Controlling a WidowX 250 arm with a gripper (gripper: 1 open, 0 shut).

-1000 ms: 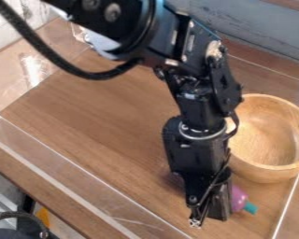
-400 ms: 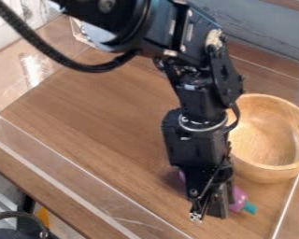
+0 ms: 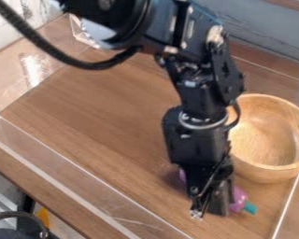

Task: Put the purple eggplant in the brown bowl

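The purple eggplant point(image 3: 241, 198) lies on the wooden table near the front right, its teal tip point(image 3: 252, 209) pointing right. Most of it is hidden behind my gripper point(image 3: 211, 200), which points straight down over its middle, with the dark fingers point(image 3: 202, 203) touching or almost touching the table. The fingers stand close together, and whether they hold the eggplant does not show. The brown bowl point(image 3: 287, 117) stands just behind and to the right of the gripper, with nothing in it.
The black arm point(image 3: 196, 75) reaches in from the upper left with cables trailing. The wooden table point(image 3: 90, 131) has a clear raised border along its front point(image 3: 64, 177) and left edges. The table's right edge lies close beyond the eggplant.
The wrist has shifted slightly and the fingers sit a little higher at the eggplant. The eggplant and the bowl have stayed in place.
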